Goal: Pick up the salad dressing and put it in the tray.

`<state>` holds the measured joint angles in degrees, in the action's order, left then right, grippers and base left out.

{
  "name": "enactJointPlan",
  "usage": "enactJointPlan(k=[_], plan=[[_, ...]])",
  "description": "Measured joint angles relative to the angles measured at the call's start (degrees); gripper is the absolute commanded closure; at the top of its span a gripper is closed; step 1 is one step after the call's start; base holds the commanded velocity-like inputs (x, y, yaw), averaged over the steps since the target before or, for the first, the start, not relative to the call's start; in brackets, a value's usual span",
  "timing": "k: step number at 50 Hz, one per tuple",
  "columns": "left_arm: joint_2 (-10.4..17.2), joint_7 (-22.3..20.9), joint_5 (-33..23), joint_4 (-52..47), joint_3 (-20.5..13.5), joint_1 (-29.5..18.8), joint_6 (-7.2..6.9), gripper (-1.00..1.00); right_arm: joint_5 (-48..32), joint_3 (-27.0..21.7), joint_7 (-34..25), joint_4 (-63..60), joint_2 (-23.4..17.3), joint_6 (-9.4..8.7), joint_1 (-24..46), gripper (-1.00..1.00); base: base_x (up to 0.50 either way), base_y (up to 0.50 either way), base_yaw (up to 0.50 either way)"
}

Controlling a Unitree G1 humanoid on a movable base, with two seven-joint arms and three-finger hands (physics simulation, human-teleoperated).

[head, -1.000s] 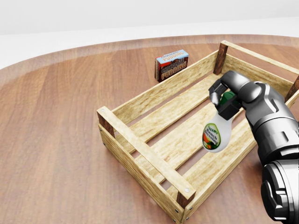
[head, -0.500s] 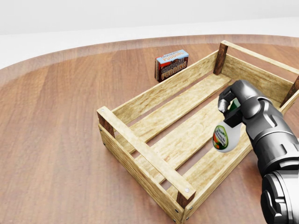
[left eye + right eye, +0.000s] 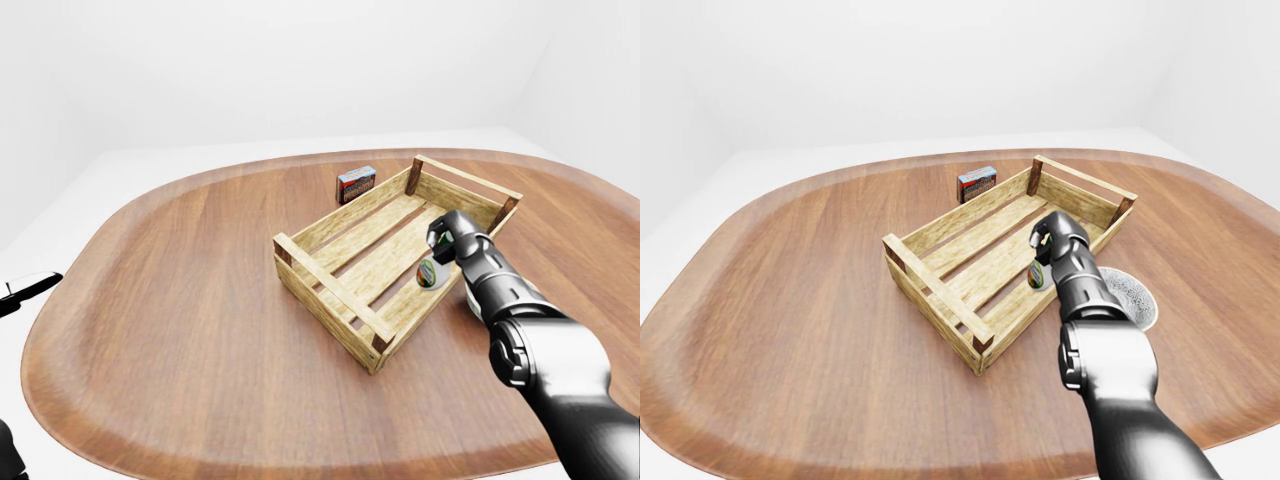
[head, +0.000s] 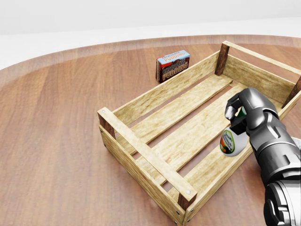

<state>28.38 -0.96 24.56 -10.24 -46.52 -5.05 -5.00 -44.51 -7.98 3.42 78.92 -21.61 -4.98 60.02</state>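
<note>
The salad dressing (image 4: 229, 143) is a small white bottle with a green and orange label and a green cap. It hangs neck-up just over the slats at the right-hand end of the wooden tray (image 4: 141, 149) in the head view. My right hand (image 4: 239, 114) is shut on its neck from above, reaching in over the tray's lower-right side. I cannot tell whether the bottle's base touches the slats. Only a thin sliver of my left hand (image 3: 25, 289) shows at the left edge of the left-eye view, far from the tray.
A chocolate pudding box (image 4: 173, 65) stands on the brown table just beyond the tray's upper-left side. A round grey-white disc (image 3: 1132, 293) lies on the table to the right of the tray, beside my right forearm.
My right hand has moved down and to the right in the head view, carrying the bottle lower into the tray's right end. The tray and box have not moved.
</note>
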Motion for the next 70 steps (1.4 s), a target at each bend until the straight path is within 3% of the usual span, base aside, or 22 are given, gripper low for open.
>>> enactJointPlan(k=[29,62,63,64,70], plan=[[-0.33,-0.11,-0.72,2.19,1.21,-0.14,0.00,-1.00,-3.83,-0.34,-8.59,0.32,1.69,0.00,-0.65,0.99,0.00,0.00,0.00],[-0.37,-0.02,-0.90,2.42,1.50,-0.18,0.00,-1.00,-4.09,0.78,-8.67,-0.06,2.82,0.00,-2.51,0.98,0.00,0.00,0.00],[-0.37,-0.03,-0.91,2.43,1.52,-0.18,0.00,-1.00,-4.09,0.83,-8.66,-0.11,2.84,0.00,-2.53,0.74,0.00,0.00,0.00],[-0.38,-0.03,-0.92,2.44,1.53,-0.18,0.00,-1.00,-3.98,0.77,-8.62,-0.20,2.84,-0.01,-2.41,-1.00,0.00,0.00,0.00],[-0.45,-0.07,-0.96,2.54,1.63,-0.17,0.00,-1.00,-6.13,0.40,-8.94,-0.12,3.17,-0.01,-2.87,-1.00,0.00,0.00,0.00]])
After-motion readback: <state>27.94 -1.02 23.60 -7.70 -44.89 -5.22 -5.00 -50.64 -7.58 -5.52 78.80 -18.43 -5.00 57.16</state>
